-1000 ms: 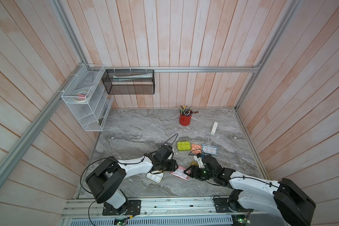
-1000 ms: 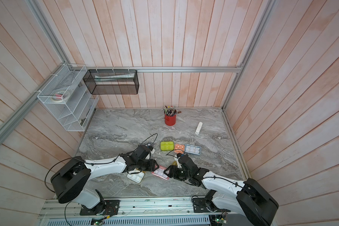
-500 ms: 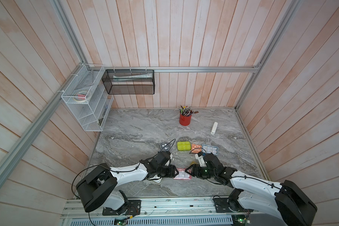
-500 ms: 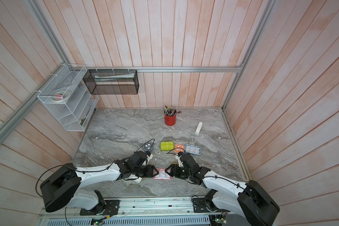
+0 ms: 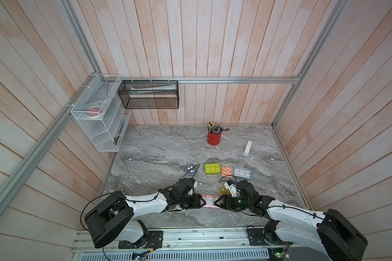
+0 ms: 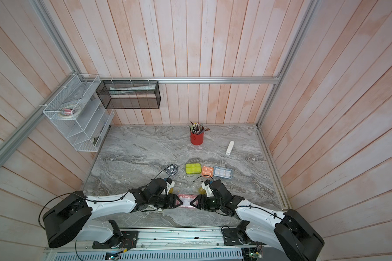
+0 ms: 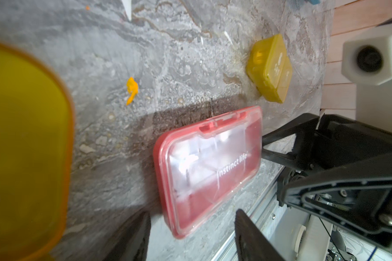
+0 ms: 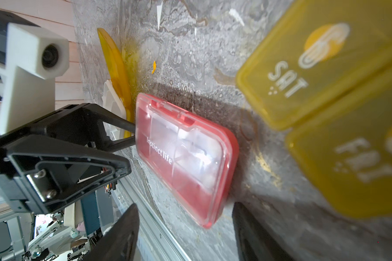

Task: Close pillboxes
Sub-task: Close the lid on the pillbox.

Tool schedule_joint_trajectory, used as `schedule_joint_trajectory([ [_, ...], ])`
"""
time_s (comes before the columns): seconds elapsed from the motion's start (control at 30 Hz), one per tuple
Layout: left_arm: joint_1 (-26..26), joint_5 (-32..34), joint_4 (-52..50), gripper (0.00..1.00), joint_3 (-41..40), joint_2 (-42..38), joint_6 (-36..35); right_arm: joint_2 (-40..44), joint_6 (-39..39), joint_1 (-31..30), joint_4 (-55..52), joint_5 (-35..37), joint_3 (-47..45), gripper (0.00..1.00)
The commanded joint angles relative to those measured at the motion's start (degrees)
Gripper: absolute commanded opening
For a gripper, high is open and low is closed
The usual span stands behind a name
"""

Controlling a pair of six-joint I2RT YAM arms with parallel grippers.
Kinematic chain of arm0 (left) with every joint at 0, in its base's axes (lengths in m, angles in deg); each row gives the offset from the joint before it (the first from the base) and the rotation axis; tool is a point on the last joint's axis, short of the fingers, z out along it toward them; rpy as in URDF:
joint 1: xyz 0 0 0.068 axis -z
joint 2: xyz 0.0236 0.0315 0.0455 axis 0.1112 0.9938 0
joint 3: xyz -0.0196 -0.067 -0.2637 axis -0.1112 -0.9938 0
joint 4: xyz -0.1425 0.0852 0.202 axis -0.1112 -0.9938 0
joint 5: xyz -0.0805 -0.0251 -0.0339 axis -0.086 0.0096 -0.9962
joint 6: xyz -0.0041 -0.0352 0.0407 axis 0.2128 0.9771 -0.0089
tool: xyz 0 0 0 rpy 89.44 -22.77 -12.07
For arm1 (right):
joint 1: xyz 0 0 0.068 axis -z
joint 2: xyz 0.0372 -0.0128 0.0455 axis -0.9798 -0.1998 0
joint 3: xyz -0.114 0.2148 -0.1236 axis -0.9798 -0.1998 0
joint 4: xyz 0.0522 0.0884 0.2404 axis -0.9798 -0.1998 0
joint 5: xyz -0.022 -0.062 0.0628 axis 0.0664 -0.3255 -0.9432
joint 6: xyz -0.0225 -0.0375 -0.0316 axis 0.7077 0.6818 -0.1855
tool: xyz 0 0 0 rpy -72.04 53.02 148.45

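Jaws spread open and gripping nothing, the left gripper (image 5: 200, 201) and right gripper (image 5: 219, 201) are facing each other across the pink-red pillbox (image 5: 209, 200). It is lying flat near the desk's (image 5: 159, 156) front edge, its short ends apparently being pinned against sliding.

Pink-red pillbox (image 5: 209, 200) with white lettering, lime pillbox (image 5: 212, 168), orange pillbox (image 5: 226, 171), light blue pillbox (image 5: 242, 172), grey veined tabletop (image 5: 156, 153), red cup (image 5: 213, 137)

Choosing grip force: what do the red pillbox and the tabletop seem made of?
The red pillbox: likely hard plastic, glossy see-through lid; glare and inner dividers show through. The tabletop: grey veined marble look, smooth with faint sheen; real stone or printed laminate, cannot tell.
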Motion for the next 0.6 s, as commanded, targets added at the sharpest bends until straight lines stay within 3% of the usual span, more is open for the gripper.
schedule_joint_trajectory([
  [0.0,0.0,-0.9,1.8,0.59,-0.1,0.4,0.3,-1.3,1.2,0.1,-0.7,-0.2,-0.4,0.67],
  [0.57,0.1,0.3,-1.4,0.52,1.5,3.5,-2.1,-5.5,3.3,0.1,-1.3,1.4,2.0,0.53],
])
